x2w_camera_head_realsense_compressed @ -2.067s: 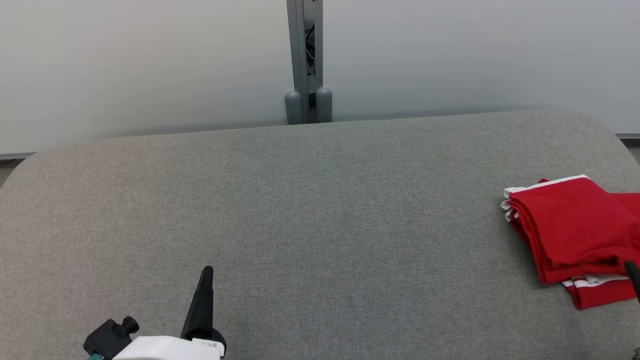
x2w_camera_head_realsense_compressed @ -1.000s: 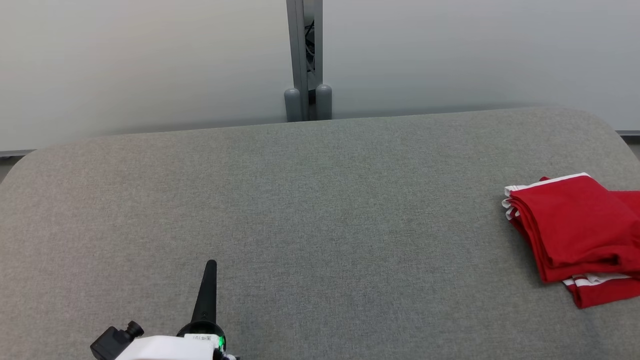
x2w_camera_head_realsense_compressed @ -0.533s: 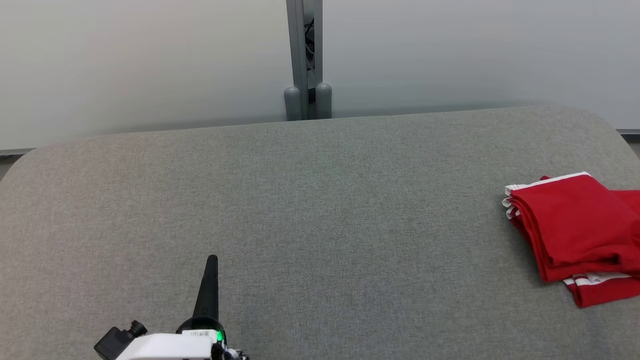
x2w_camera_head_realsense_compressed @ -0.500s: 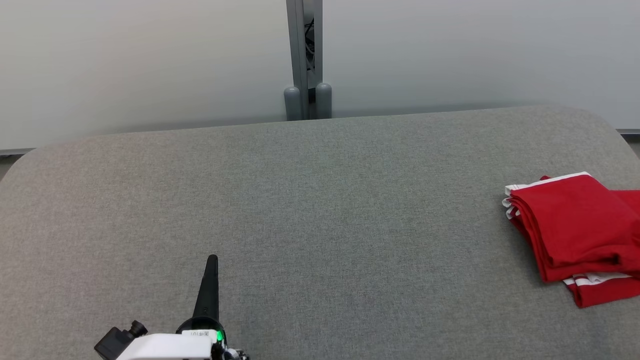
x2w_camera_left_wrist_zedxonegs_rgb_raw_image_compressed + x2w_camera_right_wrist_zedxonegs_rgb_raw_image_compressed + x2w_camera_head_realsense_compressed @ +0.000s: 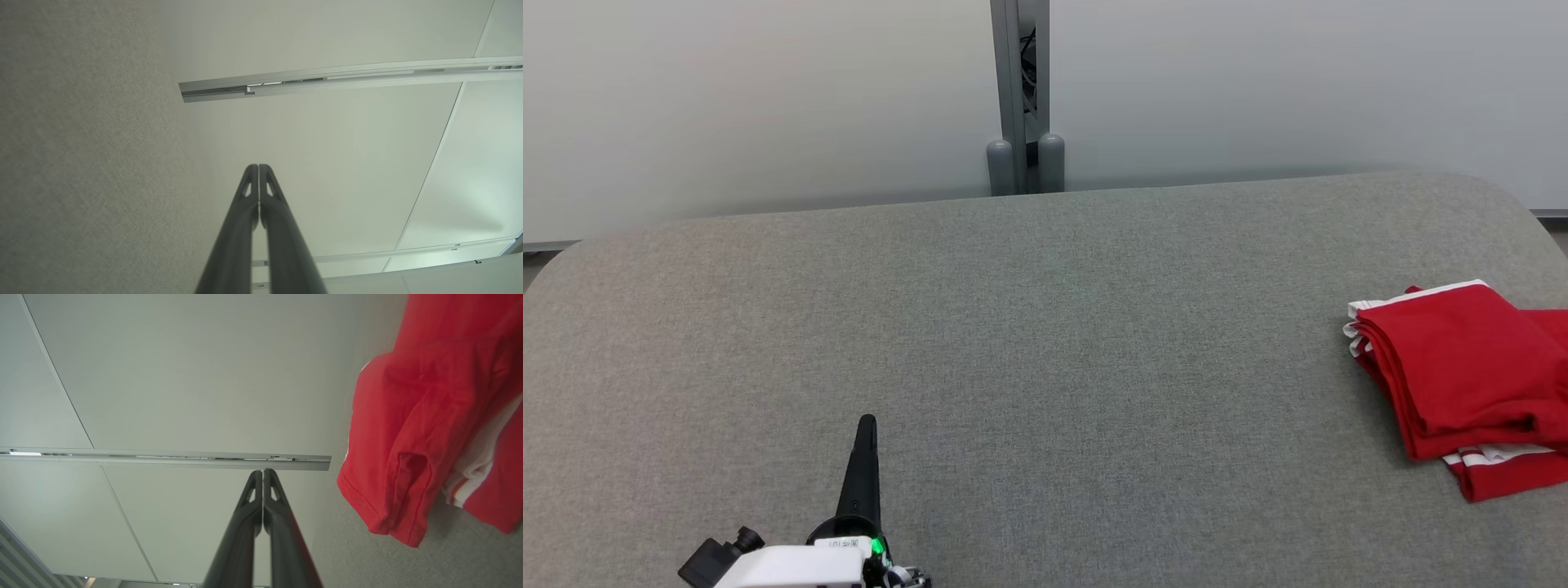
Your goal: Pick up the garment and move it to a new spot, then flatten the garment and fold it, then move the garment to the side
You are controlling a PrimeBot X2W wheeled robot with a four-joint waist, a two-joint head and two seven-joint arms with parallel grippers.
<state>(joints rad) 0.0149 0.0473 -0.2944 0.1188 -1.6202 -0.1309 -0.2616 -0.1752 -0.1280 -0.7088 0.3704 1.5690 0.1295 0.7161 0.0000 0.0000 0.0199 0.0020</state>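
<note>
Red garment (image 5: 1462,376) lies folded at the right end of the grey table (image 5: 1045,327), cut off by the frame, so the edge margin can't be told; risk: a nudge unfolds the loose layers or slides them off; left gripper (image 5: 258,166) and right gripper (image 5: 262,471) both pressed together, empty; right one near the cloth; wide bare surface to the left.
</note>
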